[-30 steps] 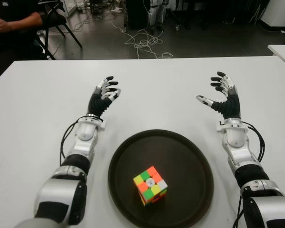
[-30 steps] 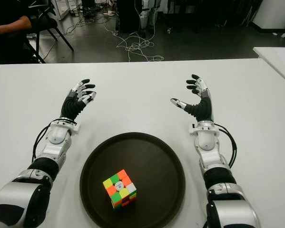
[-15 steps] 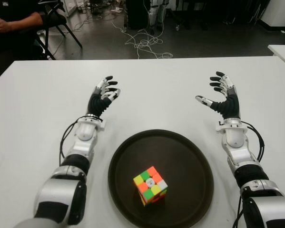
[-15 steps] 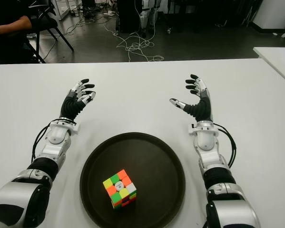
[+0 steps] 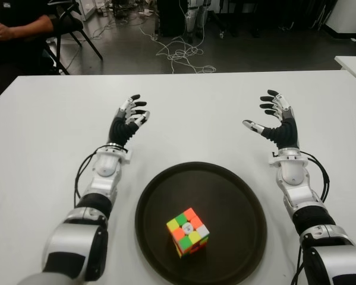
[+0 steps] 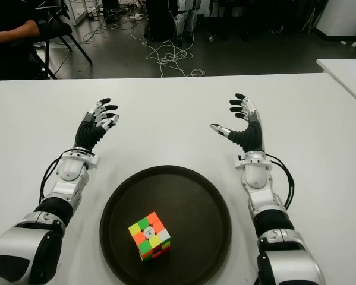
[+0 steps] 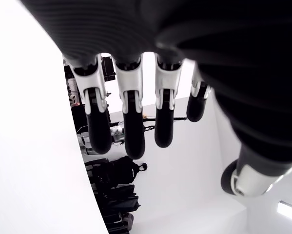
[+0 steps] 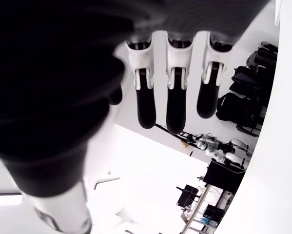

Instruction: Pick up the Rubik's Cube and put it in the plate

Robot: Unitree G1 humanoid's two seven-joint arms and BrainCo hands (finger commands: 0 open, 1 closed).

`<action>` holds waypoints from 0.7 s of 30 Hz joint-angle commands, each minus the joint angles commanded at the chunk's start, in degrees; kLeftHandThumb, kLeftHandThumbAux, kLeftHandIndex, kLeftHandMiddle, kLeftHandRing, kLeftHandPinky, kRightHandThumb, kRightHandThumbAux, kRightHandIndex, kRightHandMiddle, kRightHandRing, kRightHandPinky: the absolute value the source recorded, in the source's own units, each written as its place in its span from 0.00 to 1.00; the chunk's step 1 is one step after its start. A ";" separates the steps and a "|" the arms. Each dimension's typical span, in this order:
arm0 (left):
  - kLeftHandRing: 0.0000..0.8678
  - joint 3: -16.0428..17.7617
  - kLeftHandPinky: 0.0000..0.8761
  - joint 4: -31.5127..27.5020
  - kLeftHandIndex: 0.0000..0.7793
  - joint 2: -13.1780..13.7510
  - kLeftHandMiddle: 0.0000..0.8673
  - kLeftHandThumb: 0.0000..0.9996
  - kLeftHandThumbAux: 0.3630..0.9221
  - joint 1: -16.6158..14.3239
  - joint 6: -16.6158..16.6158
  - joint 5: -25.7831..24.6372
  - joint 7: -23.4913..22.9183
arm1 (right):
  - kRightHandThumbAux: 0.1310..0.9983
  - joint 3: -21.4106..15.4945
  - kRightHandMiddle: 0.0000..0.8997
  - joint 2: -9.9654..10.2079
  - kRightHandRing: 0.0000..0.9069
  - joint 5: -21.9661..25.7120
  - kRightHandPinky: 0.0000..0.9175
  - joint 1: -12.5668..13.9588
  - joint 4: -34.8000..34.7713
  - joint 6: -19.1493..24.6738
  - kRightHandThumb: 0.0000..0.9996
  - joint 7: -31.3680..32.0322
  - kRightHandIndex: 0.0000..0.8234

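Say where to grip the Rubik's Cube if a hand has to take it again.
Probably from above, fingers on two opposite side faces: the Rubik's Cube sits flat in the plate, turned corner-on to the robot, so rotate the wrist. Both the left hand and right hand are open.

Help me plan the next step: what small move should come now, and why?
Probably none beyond holding still: the cube already sits in the plate, and both the left hand and right hand are open and empty beyond it, over the table.
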 joint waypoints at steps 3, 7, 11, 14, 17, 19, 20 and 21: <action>0.33 0.01 0.37 -0.01 0.19 0.06 0.29 0.12 0.45 0.02 -0.01 -0.02 -0.03 | 0.80 0.07 0.32 -0.01 0.32 -0.23 0.31 -0.07 0.10 0.16 0.06 -0.20 0.23; 0.32 -0.03 0.37 0.00 0.19 0.09 0.29 0.12 0.43 0.03 -0.14 0.03 -0.05 | 0.80 0.20 0.32 -0.09 0.32 -0.50 0.31 -0.10 0.09 0.47 0.06 -0.46 0.24; 0.32 -0.04 0.36 -0.01 0.19 0.13 0.28 0.11 0.41 0.02 -0.21 0.08 -0.08 | 0.80 0.33 0.32 -0.17 0.31 -0.78 0.31 -0.15 0.13 0.56 0.06 -0.84 0.24; 0.32 -0.09 0.37 0.10 0.19 0.19 0.28 0.12 0.41 -0.08 -0.13 0.19 0.00 | 0.80 0.45 0.31 -0.29 0.31 -1.17 0.31 -0.26 0.29 0.73 0.06 -1.18 0.23; 0.32 -0.19 0.37 0.19 0.20 0.21 0.29 0.12 0.44 -0.17 -0.04 0.39 0.20 | 0.80 0.51 0.31 -0.42 0.31 -1.45 0.31 -0.35 0.55 0.45 0.07 -1.24 0.23; 0.32 -0.24 0.37 0.26 0.20 0.19 0.29 0.12 0.47 -0.23 0.04 0.49 0.37 | 0.80 0.53 0.31 -0.49 0.31 -1.48 0.30 -0.40 0.71 0.14 0.06 -1.13 0.23; 0.32 -0.25 0.37 0.30 0.20 0.18 0.29 0.12 0.47 -0.27 0.09 0.52 0.44 | 0.80 0.53 0.31 -0.52 0.31 -1.49 0.30 -0.44 0.80 0.04 0.06 -1.08 0.23; 0.32 -0.25 0.37 0.33 0.20 0.17 0.29 0.12 0.47 -0.29 0.12 0.54 0.47 | 0.80 0.53 0.31 -0.54 0.31 -1.50 0.29 -0.46 0.86 0.00 0.05 -1.07 0.23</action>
